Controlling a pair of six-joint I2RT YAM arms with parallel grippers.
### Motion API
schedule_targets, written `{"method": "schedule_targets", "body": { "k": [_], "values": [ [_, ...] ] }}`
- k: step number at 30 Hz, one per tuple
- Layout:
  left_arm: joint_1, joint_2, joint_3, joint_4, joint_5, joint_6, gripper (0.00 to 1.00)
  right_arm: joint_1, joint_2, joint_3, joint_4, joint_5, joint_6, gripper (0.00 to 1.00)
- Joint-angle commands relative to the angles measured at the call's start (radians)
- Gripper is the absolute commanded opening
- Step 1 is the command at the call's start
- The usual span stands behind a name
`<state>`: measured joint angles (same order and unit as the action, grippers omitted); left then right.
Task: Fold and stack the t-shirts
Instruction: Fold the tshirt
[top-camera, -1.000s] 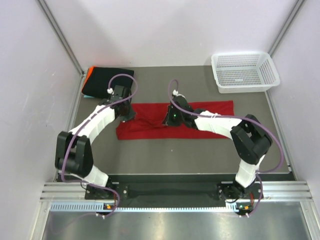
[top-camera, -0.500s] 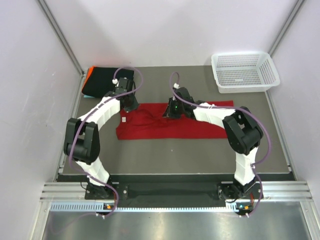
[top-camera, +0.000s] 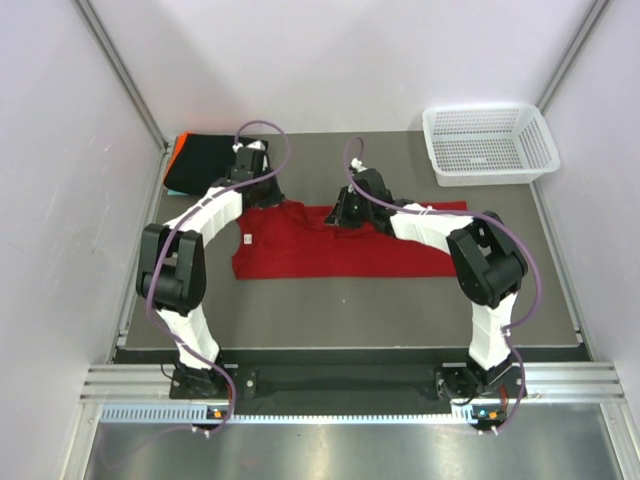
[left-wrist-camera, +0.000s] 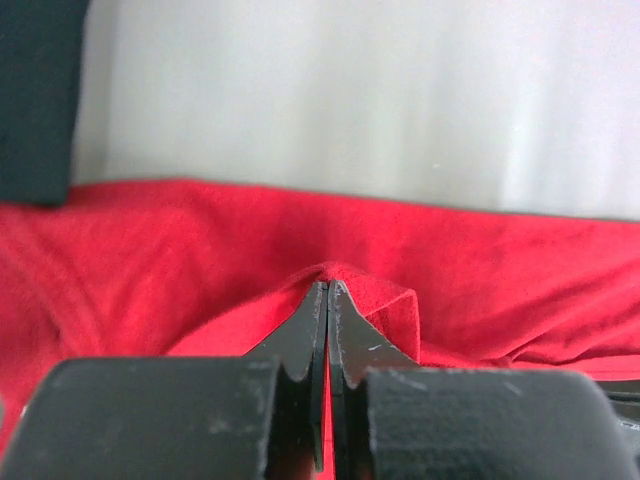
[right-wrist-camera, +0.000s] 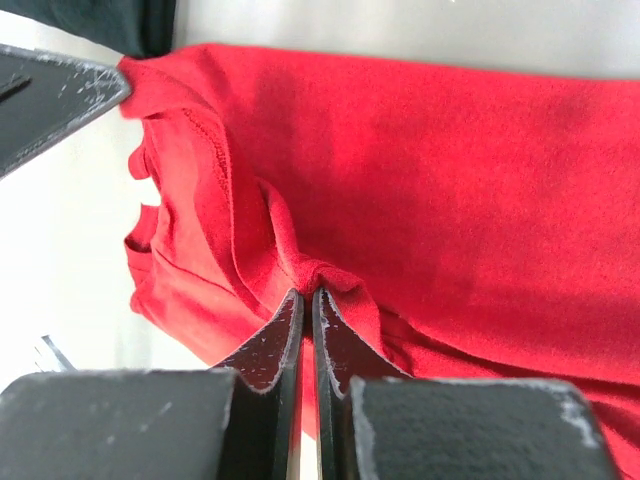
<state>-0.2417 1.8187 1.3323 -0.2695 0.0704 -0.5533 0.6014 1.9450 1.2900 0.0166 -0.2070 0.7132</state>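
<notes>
Top view first. The red t-shirt (top-camera: 340, 255) is lying as a long strip across the bench (top-camera: 400, 310). Both sets of jaws are on its far edge: the left jaws near the strip's left end, the right jaws close beside them toward the middle. The black t-shirt (top-camera: 205, 160) is folded just past the left jaws on their outer side, with an orange t-shirt (top-camera: 172, 150) edge peeking out. The white basket (top-camera: 490, 145) is well off beyond the right jaws. My worry is that nobody's holding the long stretch of strip out past the right jaws. Any pull could drag that end crooked.

Left wrist: the left jaws are pinched shut on a tiny peak of red cloth. That's a thin nip, so I'd guess it pops out under tension. The black shirt's corner sits up and left of the jaws, so a wide swing might snag that pile.

Right wrist: the right jaws are clamped on a ridge of red cloth, with bunched folds to their left. I can't tell how many layers they've caught. If it's only the top one, the fold opens up and the wrinkles get pressed in.
</notes>
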Motion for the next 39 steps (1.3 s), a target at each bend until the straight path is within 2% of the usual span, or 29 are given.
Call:
{"method": "schedule_targets", "body": {
  "k": [1,6,16,18,19,20,24,34,36,39],
  "values": [
    [0.008,0.030,0.051,0.090,0.060,0.026,0.00,-0.015,-0.012,0.009,0.060,0.014,-0.023,0.00],
    [0.015,0.045,0.056,0.066,0.068,0.021,0.00,-0.022,0.003,0.014,0.052,0.006,-0.026,0.00],
    [0.050,0.037,0.057,-0.085,0.123,-0.017,0.00,-0.026,-0.034,-0.024,0.025,0.006,-0.034,0.08],
    [0.055,0.034,0.054,-0.117,0.138,-0.017,0.00,-0.025,-0.043,-0.032,0.022,0.001,-0.034,0.12],
    [0.056,0.034,0.053,-0.123,0.146,-0.016,0.00,-0.026,-0.046,-0.034,0.022,-0.003,-0.034,0.19],
    [0.056,0.033,0.048,-0.125,0.166,-0.016,0.00,-0.025,-0.047,-0.035,0.023,-0.008,-0.034,0.21],
    [0.056,0.027,0.039,-0.119,0.189,-0.020,0.00,-0.025,-0.040,-0.034,0.031,-0.035,-0.012,0.26],
    [0.056,0.025,0.062,-0.157,0.197,-0.016,0.00,-0.025,-0.018,-0.040,0.039,-0.039,0.025,0.24],
    [0.056,0.027,0.065,-0.169,0.193,-0.014,0.00,-0.025,-0.011,-0.035,0.037,-0.035,0.031,0.20],
    [0.056,0.025,0.068,-0.183,0.190,-0.010,0.00,-0.025,-0.004,-0.029,0.034,-0.032,0.032,0.08]
  ]
}}
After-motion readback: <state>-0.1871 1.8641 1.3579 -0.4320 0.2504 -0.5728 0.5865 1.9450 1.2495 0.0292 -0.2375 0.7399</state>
